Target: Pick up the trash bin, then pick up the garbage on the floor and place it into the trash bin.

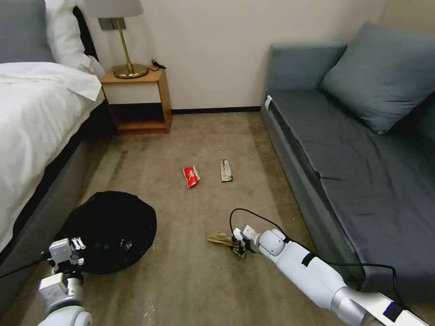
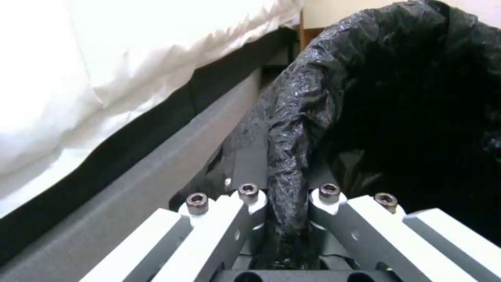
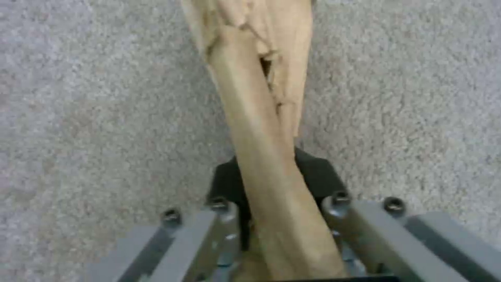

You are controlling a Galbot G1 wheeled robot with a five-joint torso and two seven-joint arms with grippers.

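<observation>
On the carpeted floor (image 1: 199,271) between the bed (image 1: 31,117) and the sofa (image 1: 344,149), the right tool (image 1: 236,246) is closing on the crumpled brown paper (image 3: 261,129), which sticks out past the fingers as a twisted strip low over the carpet. That paper looks light and soft, so it will crush rather than slip; the hold near one end should be sound, though the free end may flop when swung. The left tool (image 2: 284,219) is pinched shut on the rim of the trash bin (image 1: 111,231), gripping a bunched fold of the black liner; whether hard rim lies under that fold is unclear from the wrist view. The bin, beside the bed frame, should be light but floppy at the bag, so a grip through the rim is the safer place. Farther out lie the red snack packet (image 1: 191,176) and the yellow-green bar wrapper (image 1: 226,170), just apart, both thin, slick and flat, best pinched at a raised edge.
</observation>
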